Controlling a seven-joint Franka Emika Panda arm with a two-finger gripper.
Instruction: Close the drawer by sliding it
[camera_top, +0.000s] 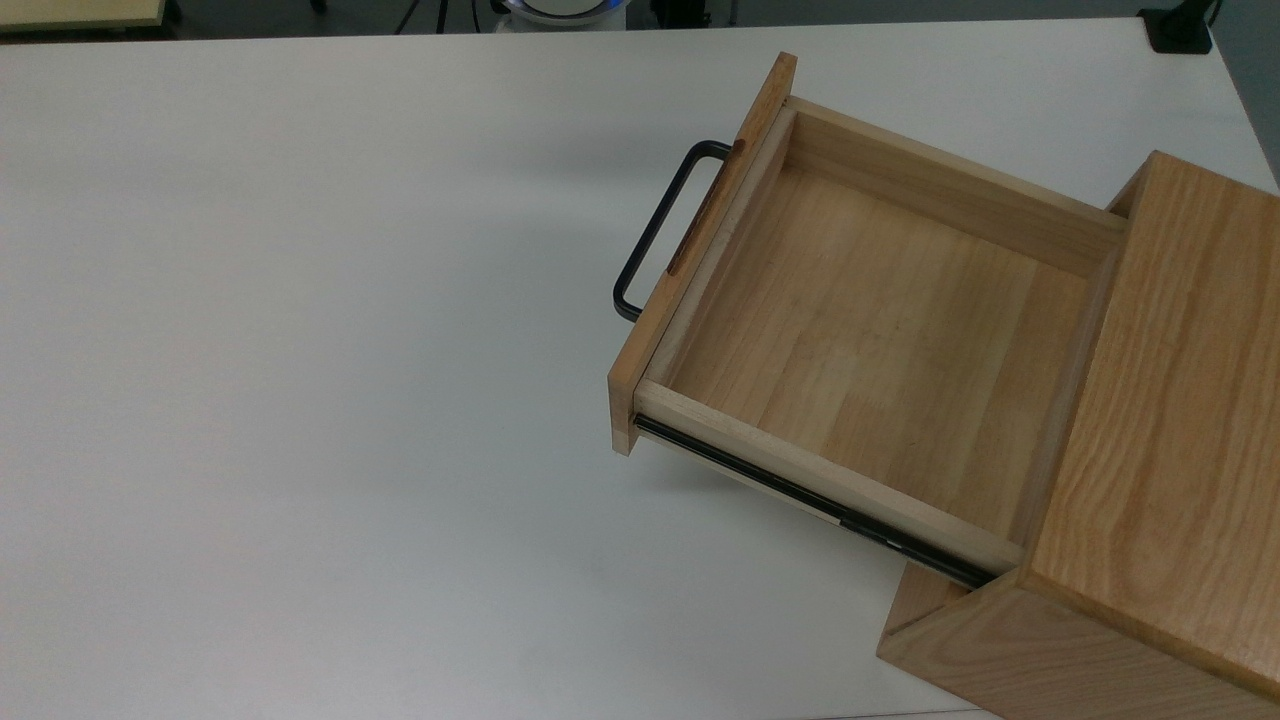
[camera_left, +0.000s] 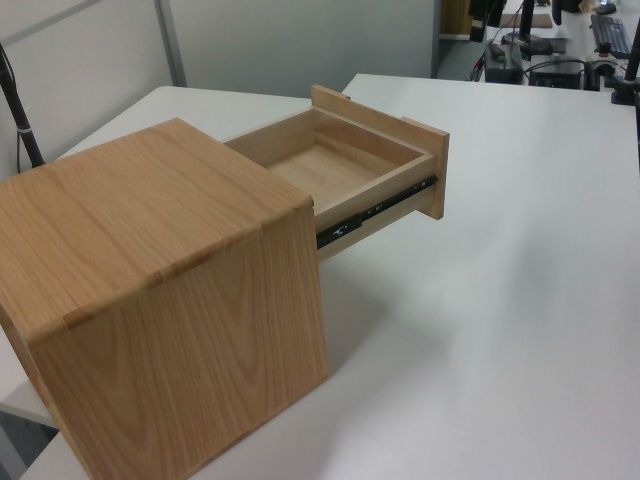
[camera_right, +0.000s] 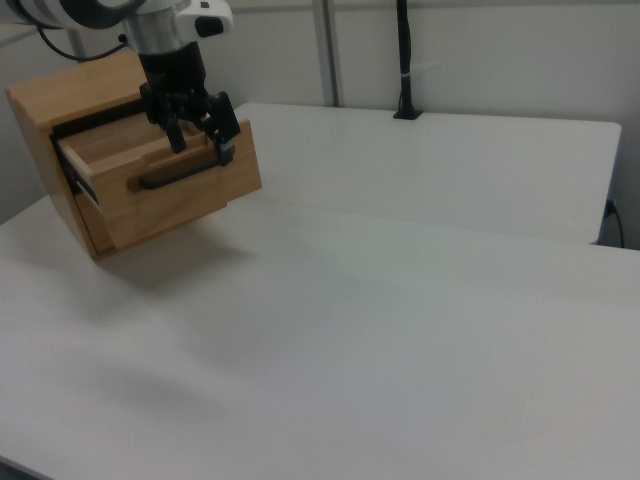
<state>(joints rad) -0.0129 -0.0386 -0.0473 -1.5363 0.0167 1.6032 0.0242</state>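
White tabletop (camera_right: 400, 330) fills the foreground of the right view, with the wooden cabinet (camera_right: 60, 95) standing at the far left of it. From the cabinet the drawer (camera_right: 160, 185) juts out, pulled well open, its flat front panel facing the right view's lower right and carrying the black bar handle (camera_right: 178, 172). Over it hangs the gripper (camera_right: 200, 135), jaws spread apart and holding nothing; its two black fingers (camera_right: 226, 130) point downward. In the right view the drawer's front panel lies just below and behind the jaws, and the handle runs just under the fingertips, slightly to the right view's left; whether anything touches cannot be told. In the top view the drawer (camera_top: 870, 330) shows a bare wooden floor, a black side rail (camera_top: 810, 500) along its lower edge, and the cabinet (camera_top: 1150, 440) covering only its rear end.
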